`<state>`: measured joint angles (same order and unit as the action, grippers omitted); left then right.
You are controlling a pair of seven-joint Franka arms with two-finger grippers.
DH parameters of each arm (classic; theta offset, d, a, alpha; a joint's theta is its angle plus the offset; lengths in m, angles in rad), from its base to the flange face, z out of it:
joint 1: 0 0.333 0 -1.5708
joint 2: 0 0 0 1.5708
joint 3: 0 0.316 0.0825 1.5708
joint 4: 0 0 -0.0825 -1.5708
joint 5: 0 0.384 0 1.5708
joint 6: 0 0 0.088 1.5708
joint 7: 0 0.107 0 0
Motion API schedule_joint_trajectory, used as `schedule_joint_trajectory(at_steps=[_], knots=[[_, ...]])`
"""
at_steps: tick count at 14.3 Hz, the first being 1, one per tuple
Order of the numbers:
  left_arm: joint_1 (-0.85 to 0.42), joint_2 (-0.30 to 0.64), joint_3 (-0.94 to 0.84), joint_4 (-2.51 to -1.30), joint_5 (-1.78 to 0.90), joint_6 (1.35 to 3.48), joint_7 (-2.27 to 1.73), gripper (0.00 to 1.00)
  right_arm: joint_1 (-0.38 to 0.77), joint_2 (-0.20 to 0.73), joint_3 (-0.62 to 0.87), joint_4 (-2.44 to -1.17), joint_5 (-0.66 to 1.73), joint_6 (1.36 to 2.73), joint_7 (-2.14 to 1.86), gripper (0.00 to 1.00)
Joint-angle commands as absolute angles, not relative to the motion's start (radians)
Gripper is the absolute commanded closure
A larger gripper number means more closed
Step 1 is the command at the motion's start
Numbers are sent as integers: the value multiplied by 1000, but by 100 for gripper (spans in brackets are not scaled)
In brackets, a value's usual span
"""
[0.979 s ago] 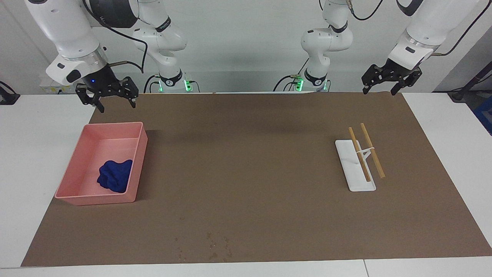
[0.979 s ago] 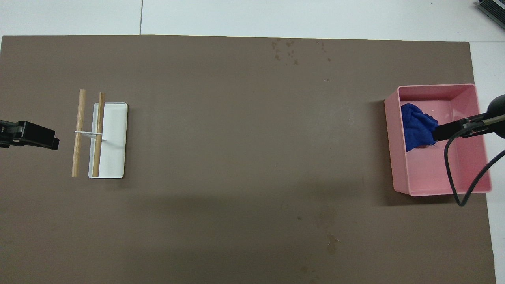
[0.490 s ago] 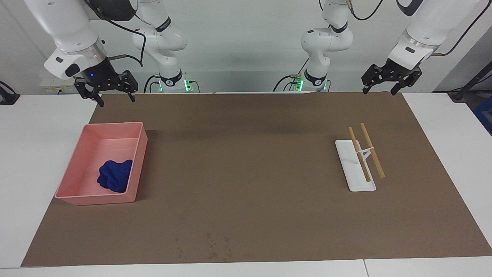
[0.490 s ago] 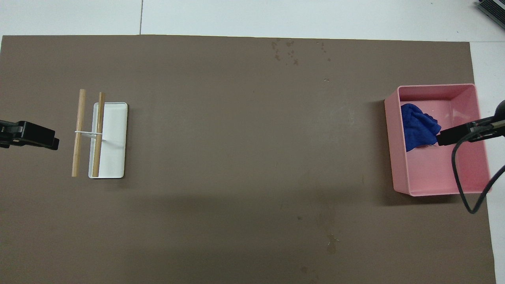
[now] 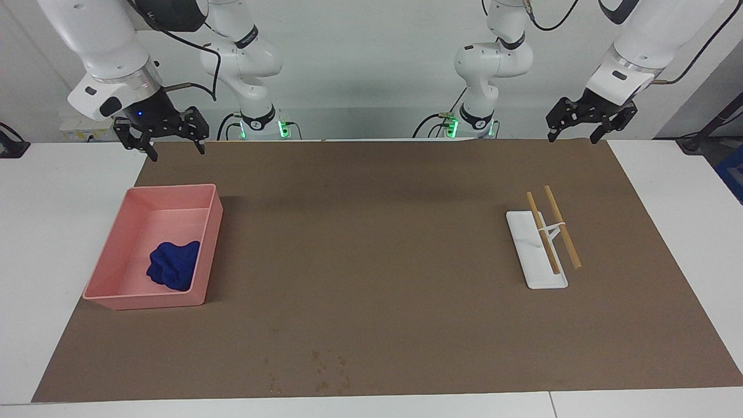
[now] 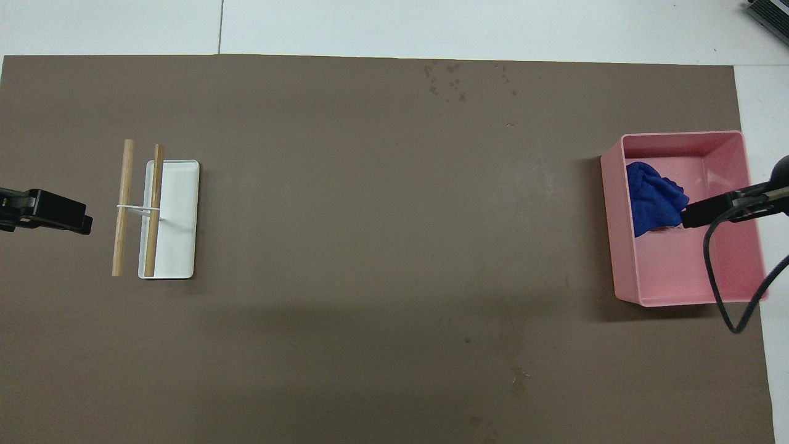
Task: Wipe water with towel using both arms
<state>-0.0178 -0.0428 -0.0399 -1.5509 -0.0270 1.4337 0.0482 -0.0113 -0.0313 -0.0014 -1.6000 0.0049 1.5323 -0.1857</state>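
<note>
A brown mat [image 6: 370,246] covers the surface. The blue towel [image 6: 653,196] lies in a pink tray [image 6: 678,290] toward the right arm's end. Water [image 6: 450,80] drops dot the mat's edge farthest from the robots. Two wooden sticks [image 6: 137,206] rest across a white tray [image 6: 175,216] toward the left arm's end, beside the left pincer [image 6: 83,222].

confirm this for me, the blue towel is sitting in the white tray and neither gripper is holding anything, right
Not quite: the towel is sitting in the pink tray, as the facing view shows. The white tray carries only the wooden sticks. Right gripper and left gripper hold nothing.
</note>
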Motion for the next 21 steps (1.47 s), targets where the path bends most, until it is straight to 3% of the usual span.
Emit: schedule_joint_trajectory(at_steps=[1,21], knots=[[-23,-66,-35,-1575,-14,1436,48,0,-6,-34,-5,-1601,-6,1520,-172,0],[-23,-63,-37,-1597,-15,1606,-11,0,-3,-34,-3,-1606,-43,1571,-26,0]])
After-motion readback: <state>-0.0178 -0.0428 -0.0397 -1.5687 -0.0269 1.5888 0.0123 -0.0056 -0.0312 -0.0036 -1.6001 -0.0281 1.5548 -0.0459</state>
